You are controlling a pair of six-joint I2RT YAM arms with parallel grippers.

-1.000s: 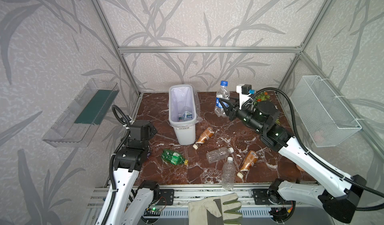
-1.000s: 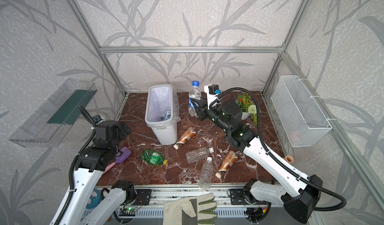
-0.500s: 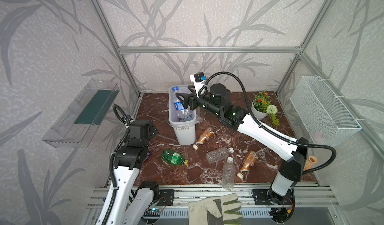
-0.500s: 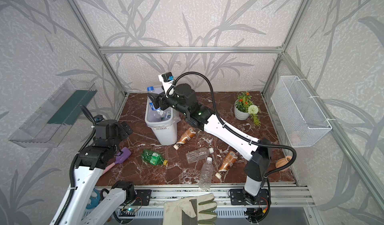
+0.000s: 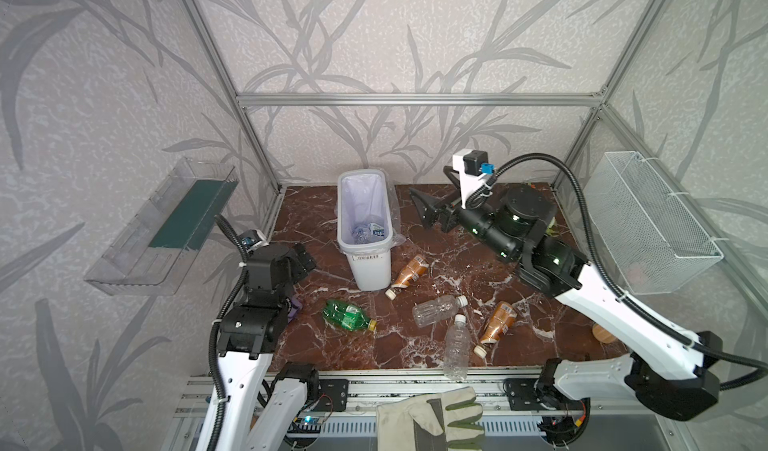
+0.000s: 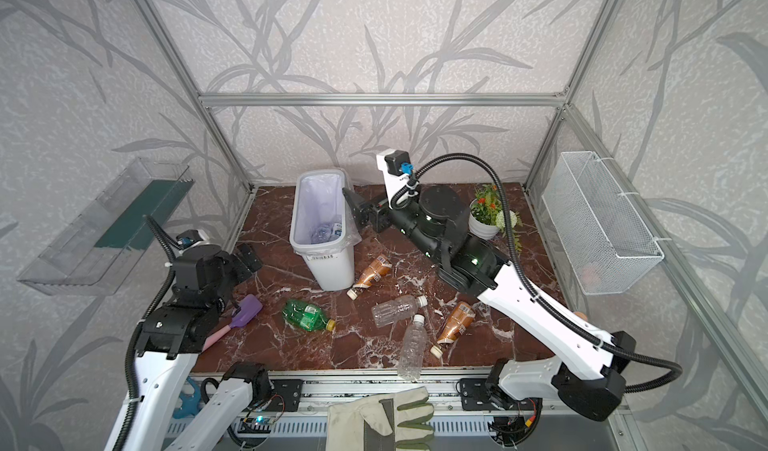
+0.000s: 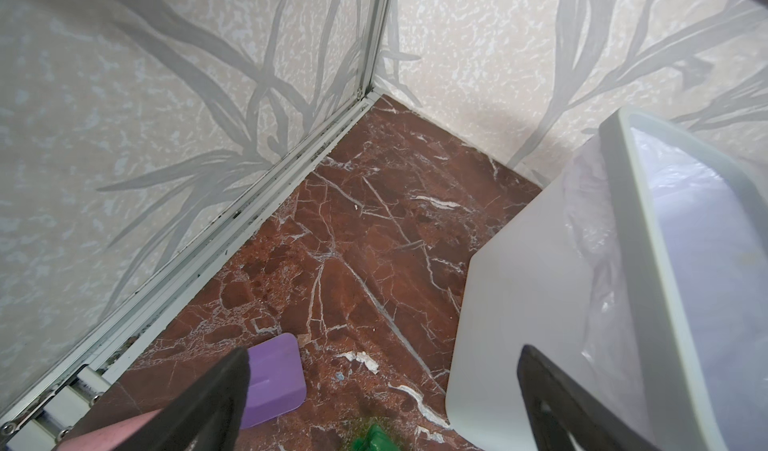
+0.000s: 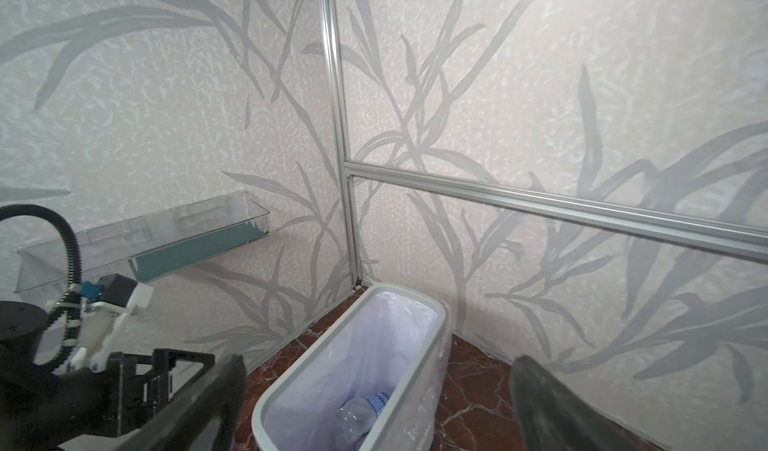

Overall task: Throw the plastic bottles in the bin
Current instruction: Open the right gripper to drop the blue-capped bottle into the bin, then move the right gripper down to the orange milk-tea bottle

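Right pincer [image 8: 378, 363]: jaws spread wide, nothing held; hovers mid-frame in both top views, just right of bin [image 5: 371, 270] rim.
Left pincer [image 7: 382, 355]: equally wide, empty; lower left, near bin wall.
Bin: upright, centre rear of tabletop [image 5: 316, 216]; dropped bottles [image 5: 368, 232] at its bottom.
On tabletop, lying flat, centre to lower centre: green bottle [image 5: 347, 315], two brown-labelled bottles [image 5: 409, 272] [image 5: 496, 328], clear bottle [image 5: 436, 309], foremost clear bottle [image 5: 456, 345] at front edge.
Hazards: arm sweep snags liner [image 5: 395, 220] or tips narrow bin; round bottles roll from closing jaws; foremost clear bottle gets nudged off edge.
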